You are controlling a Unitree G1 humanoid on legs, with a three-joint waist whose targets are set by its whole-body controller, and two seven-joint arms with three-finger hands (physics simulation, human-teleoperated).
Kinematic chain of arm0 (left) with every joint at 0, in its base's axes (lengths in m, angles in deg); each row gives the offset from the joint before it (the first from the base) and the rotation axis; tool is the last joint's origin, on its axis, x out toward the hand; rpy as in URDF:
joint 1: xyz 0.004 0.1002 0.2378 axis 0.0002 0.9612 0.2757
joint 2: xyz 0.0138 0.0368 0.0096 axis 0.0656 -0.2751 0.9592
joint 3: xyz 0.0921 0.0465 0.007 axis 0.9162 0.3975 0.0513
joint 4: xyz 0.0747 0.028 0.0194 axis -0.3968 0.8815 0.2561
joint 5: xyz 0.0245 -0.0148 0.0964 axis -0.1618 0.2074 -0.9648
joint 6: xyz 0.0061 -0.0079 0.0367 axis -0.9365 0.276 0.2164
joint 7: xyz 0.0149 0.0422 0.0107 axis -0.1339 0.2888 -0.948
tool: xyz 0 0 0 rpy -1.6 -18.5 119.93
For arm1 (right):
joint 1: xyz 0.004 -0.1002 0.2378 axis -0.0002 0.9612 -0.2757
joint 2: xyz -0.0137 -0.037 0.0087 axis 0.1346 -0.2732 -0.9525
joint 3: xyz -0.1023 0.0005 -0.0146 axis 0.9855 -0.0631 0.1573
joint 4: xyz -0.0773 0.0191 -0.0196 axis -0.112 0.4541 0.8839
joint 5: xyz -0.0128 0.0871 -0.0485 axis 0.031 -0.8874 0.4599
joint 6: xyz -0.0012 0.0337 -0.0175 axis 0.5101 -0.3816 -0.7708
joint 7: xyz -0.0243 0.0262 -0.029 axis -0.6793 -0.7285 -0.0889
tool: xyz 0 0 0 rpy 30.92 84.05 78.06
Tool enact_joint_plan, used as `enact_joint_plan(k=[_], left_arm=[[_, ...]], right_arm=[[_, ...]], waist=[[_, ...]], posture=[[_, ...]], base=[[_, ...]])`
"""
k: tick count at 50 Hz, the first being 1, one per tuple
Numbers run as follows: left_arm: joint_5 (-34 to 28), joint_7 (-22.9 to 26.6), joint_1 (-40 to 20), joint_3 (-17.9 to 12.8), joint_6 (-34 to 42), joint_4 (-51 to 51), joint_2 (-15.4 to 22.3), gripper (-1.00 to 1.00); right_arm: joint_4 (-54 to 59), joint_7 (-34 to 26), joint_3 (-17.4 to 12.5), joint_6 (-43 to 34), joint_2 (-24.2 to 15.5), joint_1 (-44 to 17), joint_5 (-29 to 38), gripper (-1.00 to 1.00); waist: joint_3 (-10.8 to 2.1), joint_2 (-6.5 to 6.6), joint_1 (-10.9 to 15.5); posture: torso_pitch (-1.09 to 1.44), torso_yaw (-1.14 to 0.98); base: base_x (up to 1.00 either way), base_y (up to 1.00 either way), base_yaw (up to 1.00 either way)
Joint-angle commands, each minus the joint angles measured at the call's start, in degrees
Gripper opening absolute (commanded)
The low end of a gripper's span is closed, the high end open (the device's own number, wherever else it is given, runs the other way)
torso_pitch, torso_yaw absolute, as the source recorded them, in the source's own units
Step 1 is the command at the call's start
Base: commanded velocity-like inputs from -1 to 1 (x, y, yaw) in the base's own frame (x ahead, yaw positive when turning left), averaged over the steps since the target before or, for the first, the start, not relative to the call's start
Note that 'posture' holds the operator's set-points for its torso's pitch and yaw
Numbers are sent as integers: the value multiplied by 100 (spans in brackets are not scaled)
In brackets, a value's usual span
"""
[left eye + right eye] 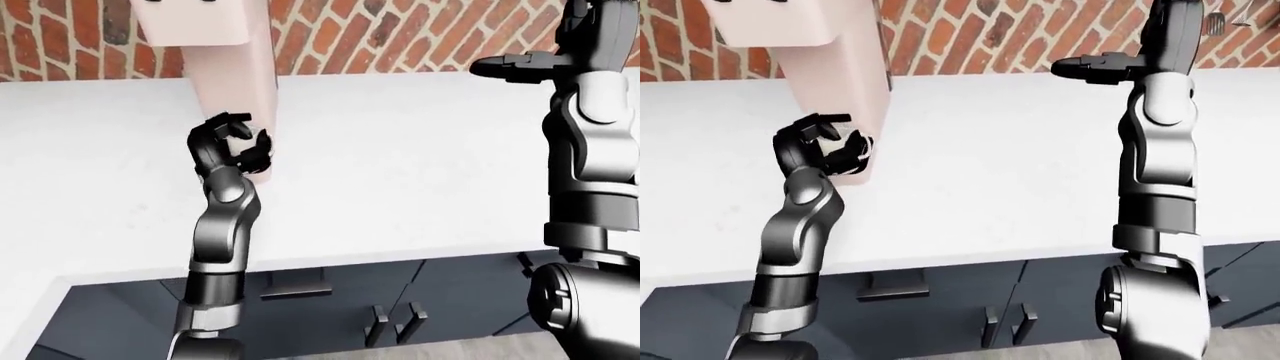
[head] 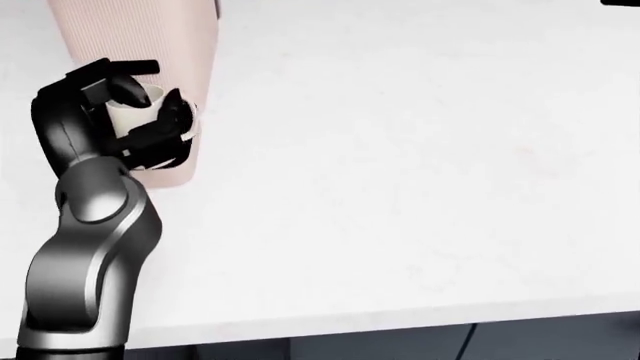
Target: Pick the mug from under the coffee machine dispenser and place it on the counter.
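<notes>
Left hand [image 2: 125, 124] has its fingers wrapped round the white mug [image 2: 133, 114], at nine o'clock in the head view against the pink coffee machine [image 2: 150, 45] (not yet withdrawn). Placing it on the counter [image 2: 420, 187] remains; right hand [image 1: 1095, 69] is raised empty, fingers loosely extended.

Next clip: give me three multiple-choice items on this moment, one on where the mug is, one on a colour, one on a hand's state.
1. Where is the mug?
A. at the pink coffee machine's base
B. at the counter's right edge
C. on the floor

2. What colour is the mug?
A. red
B. white
C. blue

3. What is the left hand doing?
A. hanging below the counter
B. fingers closed round the mug
C. lying flat on the counter

Key: 1 A, it sits against the machine; 2 B, pale rim shows between fingers; 3 B, black fingers wrap it.
</notes>
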Motion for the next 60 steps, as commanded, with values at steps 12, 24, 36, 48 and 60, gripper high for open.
enact_joint_plan(k=[12, 24, 36, 48, 60], left_arm=[[188, 889, -313, 285, -55, -52, -238, -100], [319, 2071, -589, 385, -374, 246, -260, -100], [441, 3388, -1100, 374, -900, 1172, -178, -100], [480, 4000, -984, 437, -1771, 1920, -347, -100], [569, 4324, -749, 468, -1951, 1971, -482, -100]], right_arm=[[-183, 8, -44, 184, -79, -161, 7, 100], [-191, 12, -42, 182, -71, -150, 10, 100], [-196, 3, -43, 177, -72, -145, 16, 100], [-171, -4, -47, 170, -96, -187, 11, 100], [-183, -9, -52, 144, -119, -204, -4, 100]], waist=[[-121, -77, -4], [-117, -117, 8], [-112, -161, 7], [-145, -194, -3], [-152, -212, 25]], posture=[[0, 0], [0, 0], [0, 0], [0, 0], [0, 0]], base=[[0, 0, 0], [0, 0, 0], [0, 0, 0], [0, 0, 0], [0, 0, 0]])
